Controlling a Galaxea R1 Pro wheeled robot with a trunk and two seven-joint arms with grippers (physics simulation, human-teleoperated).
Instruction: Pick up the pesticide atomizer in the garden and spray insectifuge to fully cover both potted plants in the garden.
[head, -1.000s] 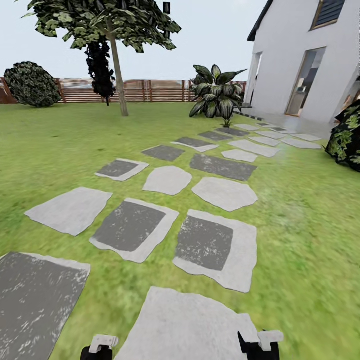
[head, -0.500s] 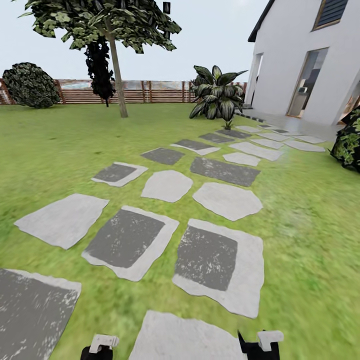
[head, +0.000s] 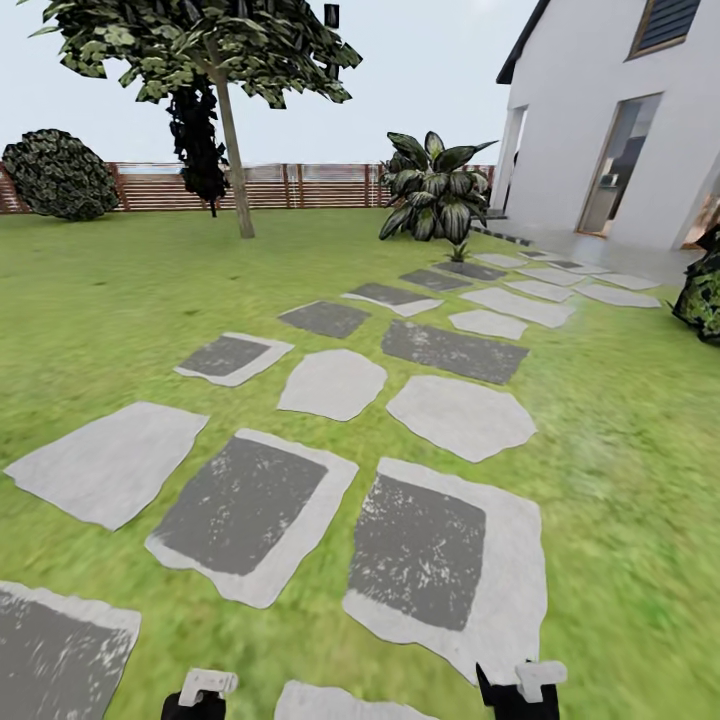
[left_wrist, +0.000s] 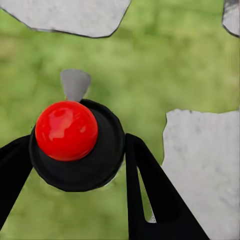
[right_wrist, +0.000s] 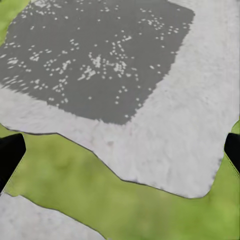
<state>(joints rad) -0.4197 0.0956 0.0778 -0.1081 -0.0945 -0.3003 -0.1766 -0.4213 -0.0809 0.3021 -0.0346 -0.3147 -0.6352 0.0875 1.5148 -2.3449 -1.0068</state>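
Note:
In the left wrist view my left gripper (left_wrist: 75, 152) is shut on the pesticide atomizer (left_wrist: 102, 167), seen from above as a round dark top with a red ball on it. The black fingers (left_wrist: 145, 180) press both its sides. My right gripper (right_wrist: 120, 150) is open with nothing in it, above a grey stepping stone (right_wrist: 100, 60). Both wrists peek in at the bottom of the head view, left (head: 205, 692) and right (head: 522, 685). Far ahead a small leafy plant (head: 457, 249) stands by the path; it is too small to tell whether it has a pot.
Grey and white stepping stones (head: 425, 550) lead over the lawn toward a white house (head: 620, 120). A big striped-leaf shrub (head: 435, 190), a tree (head: 232, 130) and a brown fence (head: 300, 185) stand at the back. A dark bush (head: 703, 295) sits at the right.
The whole head view has shifted: the stepping stones have slid toward the bottom edge, so the camera has moved forward along the path. Both wrists hold their place in the view.

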